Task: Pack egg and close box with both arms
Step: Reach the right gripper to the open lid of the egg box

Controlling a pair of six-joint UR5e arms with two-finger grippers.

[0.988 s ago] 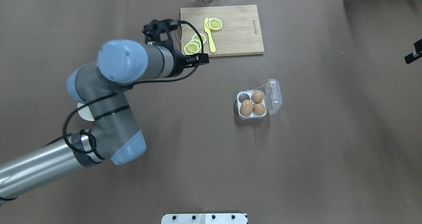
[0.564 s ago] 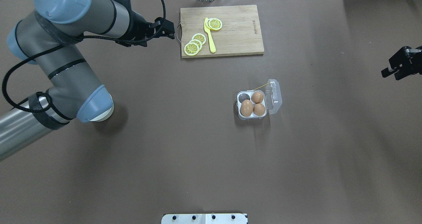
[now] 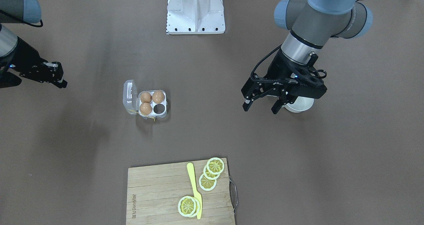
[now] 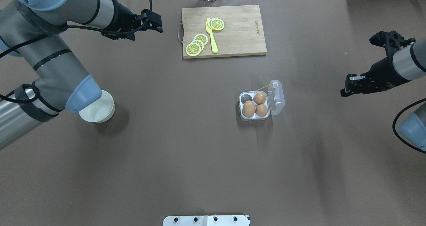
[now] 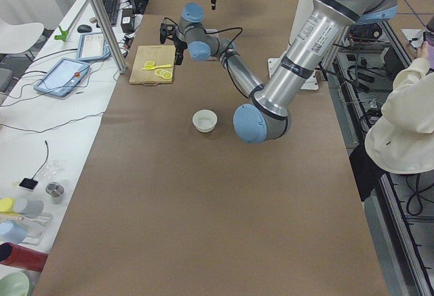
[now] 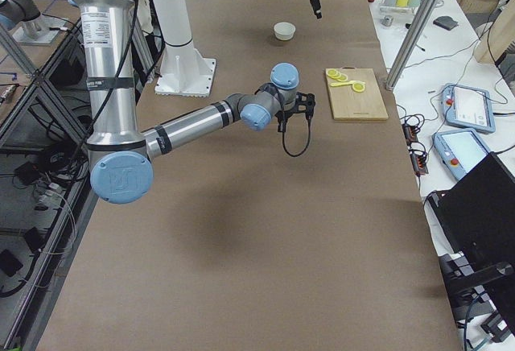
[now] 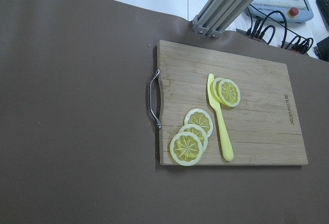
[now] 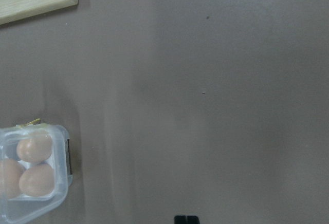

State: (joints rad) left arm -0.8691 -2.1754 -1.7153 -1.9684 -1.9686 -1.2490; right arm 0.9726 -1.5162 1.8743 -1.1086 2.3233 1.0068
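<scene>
The left gripper point(image 3: 260, 107) hangs spread wide and empty, left of the cutting board point(image 4: 233, 43). Mid-table sits the box point(image 4: 278, 98), lid open, holding three eggs point(image 4: 249, 109), well apart from both grippers. The right gripper point(image 4: 346, 88) hovers toward the right edge; it is nearly closed.

Clear square egg box point(image 4: 246, 98) sits flat near mid-desk, toward the right edge; hinged lid point(image 4: 278, 98) open, lying rightward; three brown eggs point(image 4: 249, 109) fill three cells; left arm point(image 4: 56, 63) near far-left corner, right arm point(image 4: 404, 61) at right edge.
</scene>
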